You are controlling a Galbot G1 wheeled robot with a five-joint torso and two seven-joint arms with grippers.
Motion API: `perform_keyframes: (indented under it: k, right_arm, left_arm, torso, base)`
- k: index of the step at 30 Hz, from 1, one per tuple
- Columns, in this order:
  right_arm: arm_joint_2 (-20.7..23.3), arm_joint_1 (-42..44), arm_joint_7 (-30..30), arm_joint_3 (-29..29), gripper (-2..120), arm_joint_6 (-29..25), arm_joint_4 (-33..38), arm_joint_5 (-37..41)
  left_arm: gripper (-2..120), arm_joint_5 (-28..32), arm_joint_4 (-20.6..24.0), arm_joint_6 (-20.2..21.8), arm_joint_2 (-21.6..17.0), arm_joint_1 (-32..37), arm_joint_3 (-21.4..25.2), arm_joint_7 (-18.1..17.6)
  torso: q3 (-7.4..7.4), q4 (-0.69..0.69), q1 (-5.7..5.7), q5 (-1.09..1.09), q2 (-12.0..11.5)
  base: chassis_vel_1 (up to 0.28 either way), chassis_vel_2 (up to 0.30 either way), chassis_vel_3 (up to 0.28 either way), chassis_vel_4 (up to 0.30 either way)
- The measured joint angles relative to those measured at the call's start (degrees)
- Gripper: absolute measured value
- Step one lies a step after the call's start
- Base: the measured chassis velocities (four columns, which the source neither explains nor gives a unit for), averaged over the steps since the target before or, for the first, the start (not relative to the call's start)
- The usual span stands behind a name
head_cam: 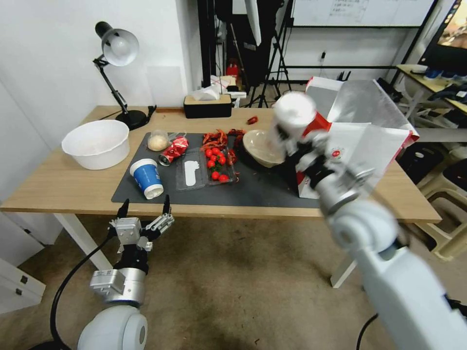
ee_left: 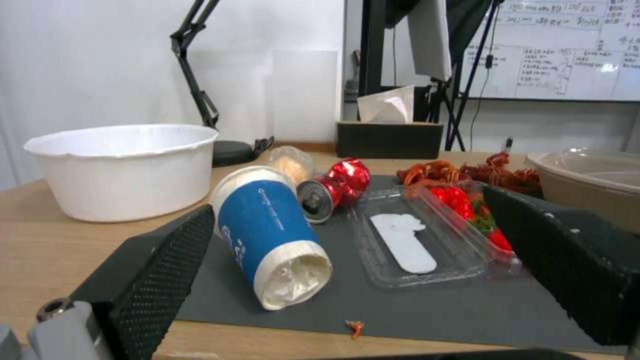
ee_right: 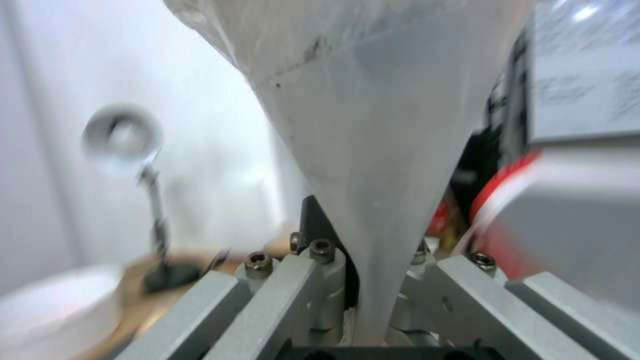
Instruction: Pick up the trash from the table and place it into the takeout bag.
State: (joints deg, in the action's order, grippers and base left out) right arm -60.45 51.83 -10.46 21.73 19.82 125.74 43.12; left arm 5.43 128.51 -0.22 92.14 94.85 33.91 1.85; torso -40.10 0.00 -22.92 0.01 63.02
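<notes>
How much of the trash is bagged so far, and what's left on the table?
Nothing visibly bagged yet. In hand: the right tool grips the clear white-lidded cup beside the takeout bag. Left on the mat: blue paper cup, crushed red can, bagged bun, beige shallow bowl. The left tool hangs open just in front of the table edge.

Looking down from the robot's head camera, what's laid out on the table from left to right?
Large white bowl → blue paper cup → crushed red can → clear tray of cherry tomatoes → beige shallow bowl → white-lidded cup held up in the right gripper → takeout bag.
</notes>
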Motion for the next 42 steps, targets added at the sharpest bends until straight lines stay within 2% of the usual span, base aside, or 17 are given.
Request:
perform_keyframes:
  k: [3, 5, 7, 9, 10, 12, 19, 21, 26, 28, 29, 31, 33, 35, 40, 42]
  right_arm:
    - [1.01, -1.97, -2.08, 1.81, 0, 0.66, 0.58, 2.20]
    - [2.63, -5.06, -6.34, 4.07, 0, 2.08, 0.04, 4.61]
    - [2.77, -5.34, -6.84, 4.24, 0, 2.29, -0.12, 4.81]
    - [3.55, -7.35, -12.03, 5.00, 0, 4.90, -1.87, 6.24]
    - [3.55, -7.35, -12.03, 5.00, 0, 4.90, -1.87, 6.24]
    - [3.83, -9.17, -16.97, 5.07, 0, 8.43, -4.36, 7.21]
    - [3.81, -12.47, -23.48, 3.78, 0, 14.15, -8.74, 10.30]
    - [4.65, -14.90, -27.26, 2.94, 0, 17.32, -10.71, 15.37]
    - [7.25, -17.38, -30.21, 1.59, 0, 20.07, -13.19, 21.35]
    - [9.95, -19.37, -33.52, -0.06, 0, 21.89, -15.17, 28.48]
    - [9.95, -19.37, -33.52, -0.06, 0, 21.89, -15.17, 28.48]
    - [11.69, -20.72, -37.46, -0.96, 0, 22.31, -15.53, 35.71]
    - [12.13, -21.09, -38.46, -1.25, 0, 22.35, -15.55, 37.38]
    - [14.84, -22.58, -41.30, -2.99, 0, 22.41, -15.59, 43.18]
    - [17.56, -24.75, -44.49, -4.98, 0, 22.41, -15.07, 49.55]
    - [18.48, -26.66, -47.15, -5.58, 0, 22.37, -14.94, 54.52]
  left_arm:
    - [100, -0.15, 0.07, -0.05, 0.00, 0.06, -0.08, 0.06]
    - [100, -0.29, 0.19, -0.21, 0.00, 0.16, -0.17, 0.17]
    - [100, -0.29, 0.20, -0.23, 0.00, 0.17, -0.18, 0.18]
    - [100, -0.33, 0.22, -0.30, 0.00, 0.19, -0.24, 0.28]
    - [100, -0.33, 0.22, -0.30, 0.00, 0.19, -0.24, 0.28]
    - [100, -0.34, 0.22, -0.45, 0.00, 0.15, -0.26, 0.35]
    - [100, -0.34, 0.02, -0.62, 0.00, -0.01, -0.25, 0.45]
    - [100, -0.31, -0.14, -0.66, 0.00, -0.14, -0.14, 0.46]
    - [100, -0.19, -0.40, -0.72, 0.00, -0.37, -0.05, 0.47]
    - [100, -0.14, -0.80, -0.88, 0.00, -0.72, -0.08, 0.47]
    - [100, -0.14, -0.80, -0.88, 0.00, -0.72, -0.08, 0.47]
    - [100, -0.14, -1.14, -0.90, 0.00, -1.01, -0.30, 0.48]
    - [100, -0.15, -1.21, -0.90, 0.00, -1.09, -0.38, 0.51]
    - [100, -0.17, -1.44, -0.90, 0.00, -1.48, -0.70, 0.63]
    - [100, -0.28, -1.80, -0.90, 0.00, -1.86, -1.42, 0.73]
    - [100, -0.47, -1.92, -0.90, 0.00, -1.91, -1.96, 0.75]
  torso:
    - [0.00, 0.00, 0.00, -0.01, 0.00]
    - [0.00, 0.00, 0.00, -0.01, 0.00]
    - [0.00, 0.00, 0.00, -0.01, 0.00]
    - [0.00, 0.00, 0.00, 0.00, 0.00]
    - [0.00, 0.00, 0.00, 0.00, 0.00]
    - [-0.01, 0.00, 0.00, 0.00, 0.00]
    - [-0.01, 0.00, 0.00, -0.01, 0.00]
    - [-0.01, 0.01, 0.00, -0.01, 0.00]
    - [0.00, 0.00, 0.00, -0.02, 0.00]
    - [0.00, 0.00, 0.00, -0.01, 0.00]
    - [0.00, 0.00, 0.00, -0.01, 0.00]
    - [0.00, 0.00, 0.00, -0.01, 0.00]
    - [-0.01, 0.00, 0.00, -0.01, 0.00]
    - [0.00, 0.00, 0.00, 0.00, 0.00]
    - [0.00, -0.01, 0.00, 0.00, 0.00]
    - [0.00, 0.00, 0.00, -0.02, 0.00]
  base:
    - [0.000, 0.000, 0.000, 0.000]
    - [0.000, 0.000, 0.000, 0.000]
    - [0.000, 0.000, 0.000, 0.000]
    - [0.000, 0.000, 0.000, 0.000]
    - [0.000, 0.000, 0.000, 0.000]
    - [0.000, 0.000, 0.000, 0.000]
    - [0.000, 0.000, 0.000, 0.000]
    - [0.000, 0.000, 0.000, 0.000]
    - [0.000, 0.000, 0.000, 0.000]
    - [0.000, 0.000, 0.000, 0.000]
    - [0.000, 0.000, 0.000, 0.000]
    - [0.000, 0.000, 0.000, 0.000]
    - [0.000, 0.000, 0.000, 0.000]
    - [0.000, 0.000, 0.000, 0.000]
    - [0.000, 0.000, 0.000, 0.000]
    - [0.000, 0.000, 0.000, 0.000]
